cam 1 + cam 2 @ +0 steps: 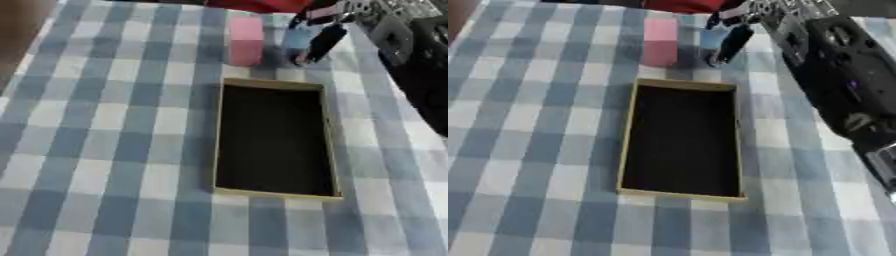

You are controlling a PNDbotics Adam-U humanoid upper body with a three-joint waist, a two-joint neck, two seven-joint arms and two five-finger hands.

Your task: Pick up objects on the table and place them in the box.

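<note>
An open box [328, 150] with a tan rim and a dark inside lies flat in the middle of the blue-and-white checked table. Just beyond its far end stands a pink block [246, 40], upright. To the right of the block is a small light blue object [296, 39]. My right hand [735, 40] reaches down from the upper right, its dark fingers spread beside the light blue object, which they partly hide. The black right forearm [842, 85] runs along the right side. My left hand shows in neither view.
A red thing [262, 5] sits at the far table edge behind the pink block. The table's left edge and brown floor [17, 30] show at the upper left. Checked cloth [105, 150] stretches left of and in front of the box.
</note>
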